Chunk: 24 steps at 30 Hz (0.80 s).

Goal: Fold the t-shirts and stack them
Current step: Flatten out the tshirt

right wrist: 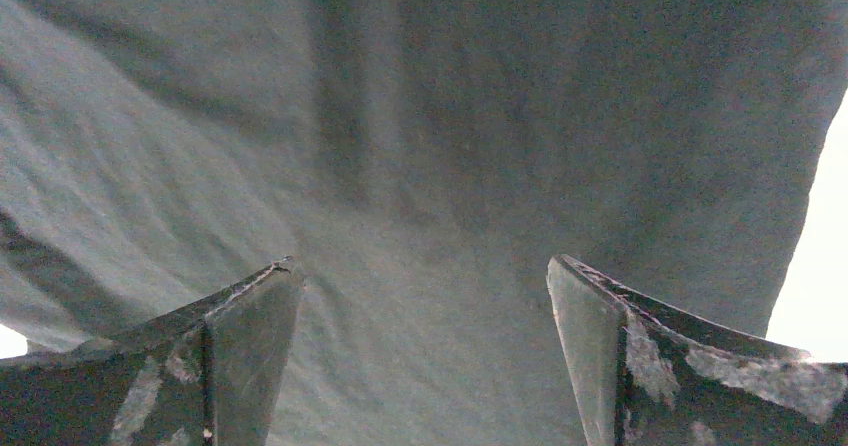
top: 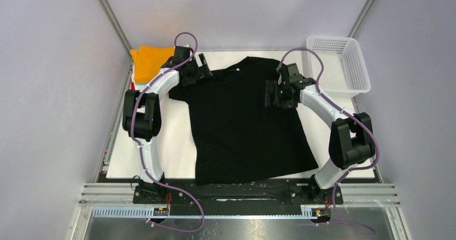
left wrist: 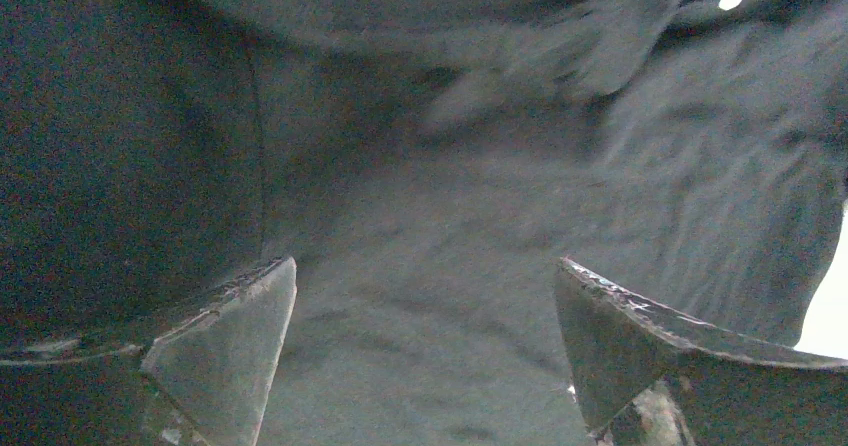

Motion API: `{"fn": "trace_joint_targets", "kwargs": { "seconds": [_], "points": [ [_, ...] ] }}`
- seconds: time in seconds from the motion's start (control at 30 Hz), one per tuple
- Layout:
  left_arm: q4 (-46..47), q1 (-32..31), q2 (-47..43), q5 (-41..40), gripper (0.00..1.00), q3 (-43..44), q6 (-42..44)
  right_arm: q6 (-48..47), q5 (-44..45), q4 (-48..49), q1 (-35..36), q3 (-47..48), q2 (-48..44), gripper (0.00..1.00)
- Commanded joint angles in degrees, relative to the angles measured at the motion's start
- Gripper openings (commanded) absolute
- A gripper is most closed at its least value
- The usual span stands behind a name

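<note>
We see the black t-shirt (top: 244,127) spread flat on the table (top: 177,154), collar toward the far edge. Over its shoulders, the left gripper (left wrist: 425,286) and right gripper (right wrist: 425,286) hold their fingers wide apart, grasping nothing. An orange t-shirt (top: 146,61) lies far left.

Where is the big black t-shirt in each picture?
Top external: the black t-shirt lies spread over the middle of the white table.
Left wrist: the black t-shirt fills nearly the whole picture.
Right wrist: it fills nearly the whole picture too.
Shared landmark: the white table, showing past the shirt's edge at the right of both wrist views.
</note>
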Motion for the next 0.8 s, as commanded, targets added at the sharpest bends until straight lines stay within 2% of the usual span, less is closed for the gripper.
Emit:
{"fn": "trace_joint_targets", "kwargs": {
  "seconds": [0.0, 0.17, 0.3, 0.4, 0.53, 0.6, 0.7, 0.77],
  "points": [
    [-2.9, 0.6, 0.0, 3.0, 0.99, -1.1, -0.4, 5.2, -2.0, 0.2, 0.4, -0.8, 2.0, 0.99],
    [-1.8, 0.2, -2.4, 4.4, 0.99, -10.0, -3.4, 7.1, 2.2, 0.0, 0.3, 6.2, 9.9, 0.99],
    [-0.9, -1.6, -5.5, 7.1, 0.99, -21.1, -6.6, 6.5, 2.7, -5.4, -0.5, 19.3, 21.5, 1.00],
    [-2.0, -5.6, -8.9, 11.6, 0.99, -28.1, -6.5, 6.7, -1.0, -9.7, -0.8, 30.6, 30.3, 0.99],
    [-7.1, -14.4, -15.5, 17.4, 0.99, -35.3, -4.0, 8.9, -11.5, -11.4, -0.7, 48.6, 42.5, 1.00],
    [-3.0, -18.9, -18.9, 24.8, 0.99, -37.9, -6.0, 9.7, -14.1, -15.9, -0.4, 65.1, 50.6, 0.99],
    [2.7, -22.5, -20.2, 30.1, 0.99, -35.4, -7.0, 13.3, -19.4, -18.6, -0.3, 87.9, 63.3, 0.99],
    [2.2, -23.2, -19.8, 28.7, 0.99, -30.9, -5.5, 16.5, -23.6, -11.8, -0.3, 92.2, 64.6, 0.99]
  ]
}}
